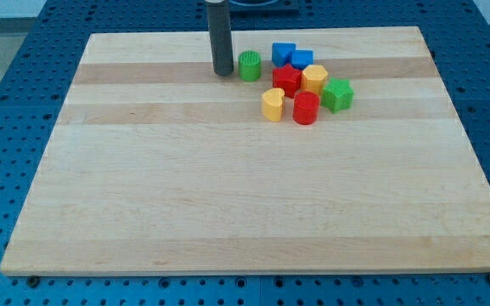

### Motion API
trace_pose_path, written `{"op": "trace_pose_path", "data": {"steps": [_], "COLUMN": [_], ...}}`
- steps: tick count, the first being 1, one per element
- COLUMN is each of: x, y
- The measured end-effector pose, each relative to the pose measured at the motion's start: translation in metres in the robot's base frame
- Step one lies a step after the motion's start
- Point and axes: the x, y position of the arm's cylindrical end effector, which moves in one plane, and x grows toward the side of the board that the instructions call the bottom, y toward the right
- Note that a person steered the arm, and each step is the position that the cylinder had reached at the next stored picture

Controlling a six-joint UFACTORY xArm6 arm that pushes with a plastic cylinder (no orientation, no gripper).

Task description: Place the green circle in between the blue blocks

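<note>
While upright, my tip point(222, 73) (bare-ended) sits just beside the green circle point(250, 65).

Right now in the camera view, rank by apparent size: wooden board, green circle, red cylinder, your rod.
1. Wooden board, by far the largest.
2. Rod, ending at my tip, just left of the green circle.
3. Green circle and red cylinder: look alike; the cylinder sits nearer the view's bottom, so unranked.

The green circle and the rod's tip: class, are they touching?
No. In the camera view, my tip stands just to the view's left of the green circle, and a small gap shows between them.
</note>
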Motion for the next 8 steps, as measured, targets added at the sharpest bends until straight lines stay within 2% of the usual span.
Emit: {"op": "trace_pose_path", "data": {"steps": [3, 8], "x": [-0.005, -0.005], "y": [0.021, 0.114]}}
